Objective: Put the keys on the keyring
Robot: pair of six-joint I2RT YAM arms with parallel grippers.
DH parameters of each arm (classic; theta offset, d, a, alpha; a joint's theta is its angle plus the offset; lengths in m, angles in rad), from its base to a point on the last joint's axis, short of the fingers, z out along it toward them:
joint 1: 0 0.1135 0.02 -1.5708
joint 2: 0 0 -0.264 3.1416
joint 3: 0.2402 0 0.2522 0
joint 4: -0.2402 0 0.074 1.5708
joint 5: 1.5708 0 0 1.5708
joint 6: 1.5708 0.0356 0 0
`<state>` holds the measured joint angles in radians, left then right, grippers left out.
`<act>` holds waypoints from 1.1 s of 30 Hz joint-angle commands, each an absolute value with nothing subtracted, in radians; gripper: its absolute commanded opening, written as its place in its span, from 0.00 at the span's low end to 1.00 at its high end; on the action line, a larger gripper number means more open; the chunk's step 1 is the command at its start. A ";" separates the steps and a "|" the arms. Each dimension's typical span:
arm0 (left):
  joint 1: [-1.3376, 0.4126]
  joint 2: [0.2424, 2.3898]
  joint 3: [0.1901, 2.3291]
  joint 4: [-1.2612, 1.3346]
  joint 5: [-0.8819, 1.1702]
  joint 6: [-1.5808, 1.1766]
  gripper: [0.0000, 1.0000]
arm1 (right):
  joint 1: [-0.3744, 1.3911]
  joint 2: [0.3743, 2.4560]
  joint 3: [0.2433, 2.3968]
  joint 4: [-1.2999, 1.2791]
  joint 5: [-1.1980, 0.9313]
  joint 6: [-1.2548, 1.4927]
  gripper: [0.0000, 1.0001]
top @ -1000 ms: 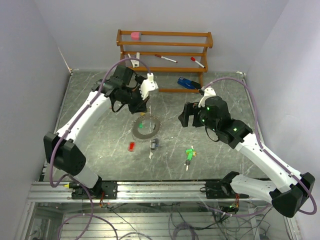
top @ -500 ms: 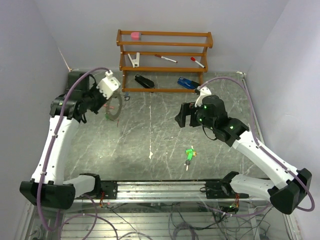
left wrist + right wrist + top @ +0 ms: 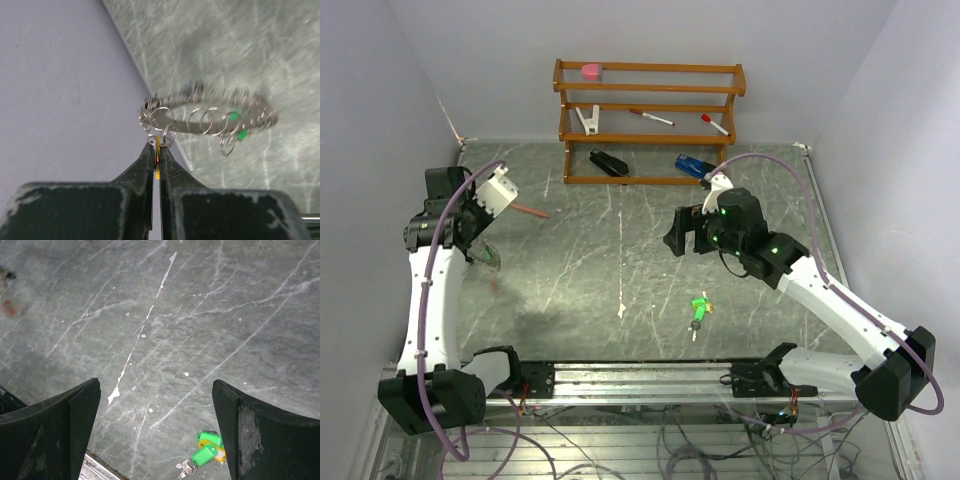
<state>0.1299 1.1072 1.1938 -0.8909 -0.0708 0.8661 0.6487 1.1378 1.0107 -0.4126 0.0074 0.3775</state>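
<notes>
The keyring, a pale silvery ring strung with small wire loops and green tags, hangs in the air by the left wall. My left gripper is shut on a thin yellow-orange tab that hangs from the keyring. In the top view the keyring shows only as a green blur under the left wrist. Loose keys with green and yellow head covers lie on the table near the front. My right gripper hovers open above the table, with those keys low in its view beside the right finger.
A wooden rack stands at the back with red-capped pens, a pink item and a white clip. A black stapler and a blue object lie under it. A white paint streak marks the table.
My left arm has swung from the table's middle to the far left wall, carrying the keyring through the air. The right gripper has drifted slightly left and stays open.
</notes>
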 commanded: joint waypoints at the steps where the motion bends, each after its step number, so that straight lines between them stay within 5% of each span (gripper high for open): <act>1: 0.158 1.071 1.185 -0.825 -0.165 0.996 0.07 | 0.644 1.152 1.032 -0.391 -0.015 0.362 0.93; 21: 0.205 1.166 0.891 -0.592 -0.362 1.037 0.08 | 0.644 1.188 1.083 -0.438 -0.046 0.356 0.98; 28: 0.236 1.192 0.923 -0.613 -0.366 1.024 0.29 | 0.644 1.197 1.088 -0.464 -0.032 0.347 1.00; 33: 0.238 1.235 0.985 -0.660 -0.390 1.012 0.58 | 0.637 1.213 1.118 -0.512 -0.011 0.346 1.00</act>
